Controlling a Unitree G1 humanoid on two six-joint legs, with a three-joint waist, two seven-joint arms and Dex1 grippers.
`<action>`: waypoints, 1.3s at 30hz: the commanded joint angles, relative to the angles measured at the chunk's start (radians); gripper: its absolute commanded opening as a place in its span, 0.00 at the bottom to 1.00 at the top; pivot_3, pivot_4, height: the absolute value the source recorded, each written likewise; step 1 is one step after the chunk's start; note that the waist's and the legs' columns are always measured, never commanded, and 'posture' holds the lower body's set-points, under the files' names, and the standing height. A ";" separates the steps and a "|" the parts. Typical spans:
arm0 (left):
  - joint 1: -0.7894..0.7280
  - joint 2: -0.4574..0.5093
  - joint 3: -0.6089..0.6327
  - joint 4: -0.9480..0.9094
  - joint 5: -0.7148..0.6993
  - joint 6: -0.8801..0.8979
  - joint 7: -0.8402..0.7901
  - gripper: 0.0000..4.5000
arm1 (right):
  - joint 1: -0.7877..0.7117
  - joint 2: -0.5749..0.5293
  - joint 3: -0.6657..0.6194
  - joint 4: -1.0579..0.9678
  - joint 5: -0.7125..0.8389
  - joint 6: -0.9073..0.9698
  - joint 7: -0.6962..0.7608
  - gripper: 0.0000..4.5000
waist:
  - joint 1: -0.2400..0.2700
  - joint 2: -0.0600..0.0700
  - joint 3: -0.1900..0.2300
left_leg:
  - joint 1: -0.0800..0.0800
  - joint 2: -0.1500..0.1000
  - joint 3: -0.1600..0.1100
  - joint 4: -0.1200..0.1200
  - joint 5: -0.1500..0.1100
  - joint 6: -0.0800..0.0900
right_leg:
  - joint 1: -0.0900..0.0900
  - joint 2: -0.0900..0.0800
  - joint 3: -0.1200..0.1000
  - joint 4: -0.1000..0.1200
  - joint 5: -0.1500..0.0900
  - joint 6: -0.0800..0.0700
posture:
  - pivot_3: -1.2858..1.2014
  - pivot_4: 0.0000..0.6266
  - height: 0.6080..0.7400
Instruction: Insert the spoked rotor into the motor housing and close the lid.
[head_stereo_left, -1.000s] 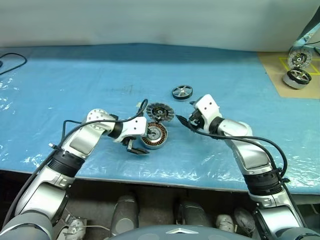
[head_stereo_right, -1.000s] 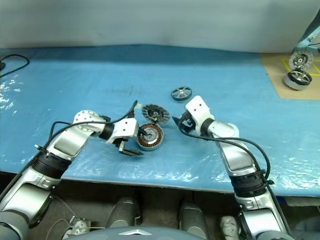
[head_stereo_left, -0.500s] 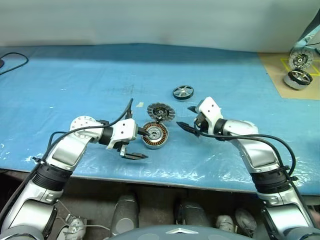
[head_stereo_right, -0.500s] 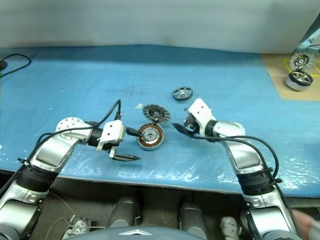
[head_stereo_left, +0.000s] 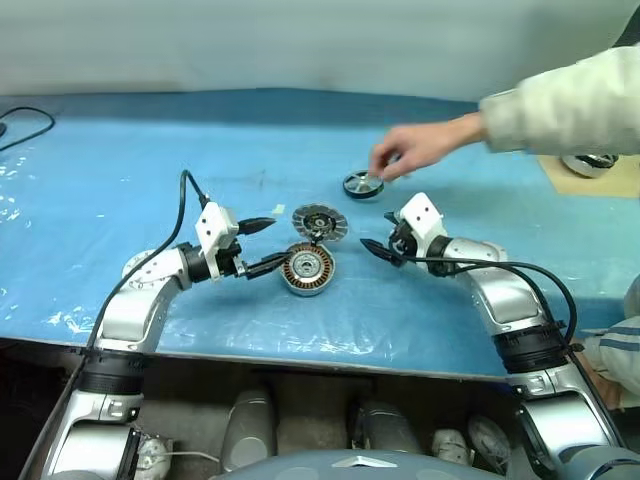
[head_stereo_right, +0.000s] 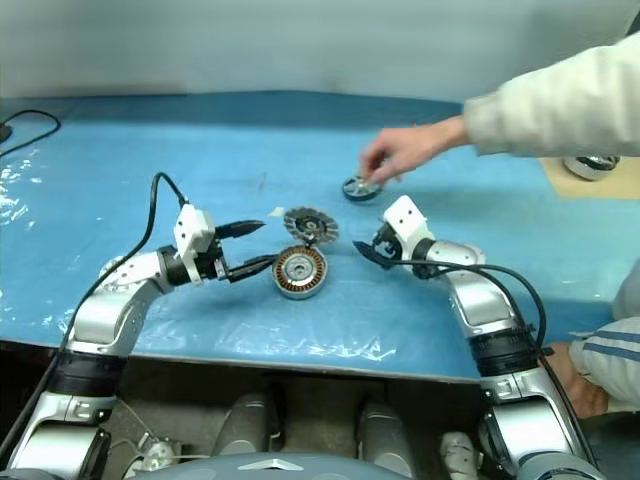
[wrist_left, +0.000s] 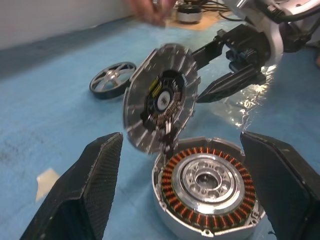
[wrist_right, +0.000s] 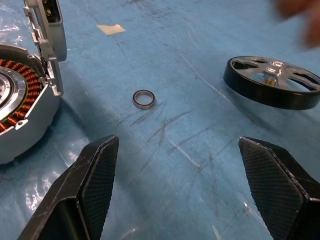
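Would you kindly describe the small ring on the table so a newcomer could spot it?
On the blue table cover, look between the copper-wound motor cup and the dark spoked wheel. The little metal ring lies flat there alone, far smaller than either and hollow, with nothing touching it.

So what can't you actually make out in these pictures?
- Whether the person's hand touches the rotor: its fingers overlap it in the eye views, and the hand is blurred in both wrist views.
- The lid's outer face: turned away in the left wrist view.
- The housing: cut off by the right wrist view's edge.
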 joint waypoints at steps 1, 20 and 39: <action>0.016 0.001 0.031 -0.057 -0.023 -0.011 0.033 0.88 | -0.021 0.004 -0.003 0.012 -0.013 -0.039 -0.003 0.89 | 0.002 0.000 0.000 | 0.000 0.000 0.000 0.001 0.000 0.000 | 0.000 0.000 0.000 0.001 0.000 0.000 | 0.52 0.24 1.00; 0.053 0.014 -0.013 -0.110 -0.028 0.005 0.040 0.88 | -0.024 -0.005 -0.004 0.027 -0.028 -0.054 0.028 0.89 | 0.000 0.000 0.000 | 0.000 0.002 0.000 0.003 0.000 0.000 | 0.001 0.002 0.000 0.001 0.000 0.000 | 0.52 0.24 1.00; 0.026 -0.005 -0.041 -0.112 -0.033 0.025 0.028 0.88 | -0.052 0.041 -0.103 0.229 -0.028 -0.063 -0.132 0.89 | 0.000 0.000 0.000 | 0.000 0.002 0.000 0.004 0.000 0.000 | 0.001 0.002 0.001 0.002 0.000 0.000 | 0.52 0.24 1.00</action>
